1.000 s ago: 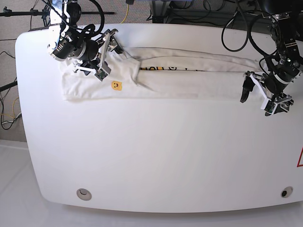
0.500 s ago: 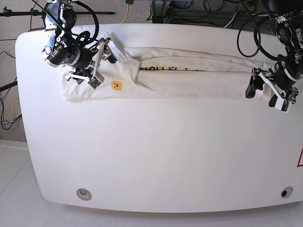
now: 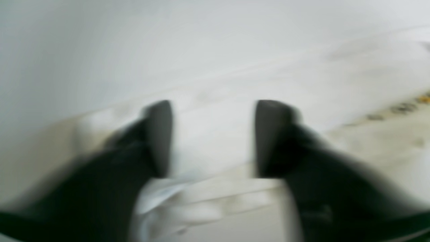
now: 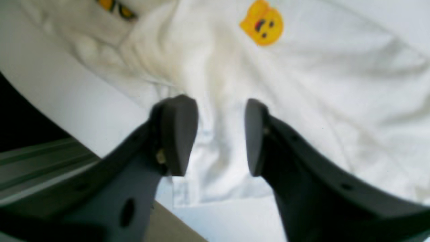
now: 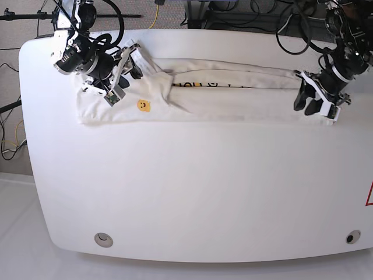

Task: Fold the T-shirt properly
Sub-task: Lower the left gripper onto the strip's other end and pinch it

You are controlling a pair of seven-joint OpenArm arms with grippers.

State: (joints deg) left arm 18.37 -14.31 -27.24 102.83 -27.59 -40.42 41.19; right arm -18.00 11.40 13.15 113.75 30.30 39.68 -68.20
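The left wrist view is basically all smear for us. We can make out the two dark fingers (image 3: 158, 137) of the left gripper (image 3: 213, 137) with a gap between them, but their edges bleed out, and we can't tell if the pads touch the cloth. The T-shirt (image 3: 235, 201) there is just pale mush, and a few yellowish marks at the right edge are unreadable.

In the right wrist view, the lettering at the top left is cut off by the frame, but we get the whole yellow smiley.

From the base camera, the lettering peeking out of the fold is too small to read, and the right gripper (image 5: 119, 79) covers the shirt's corner.
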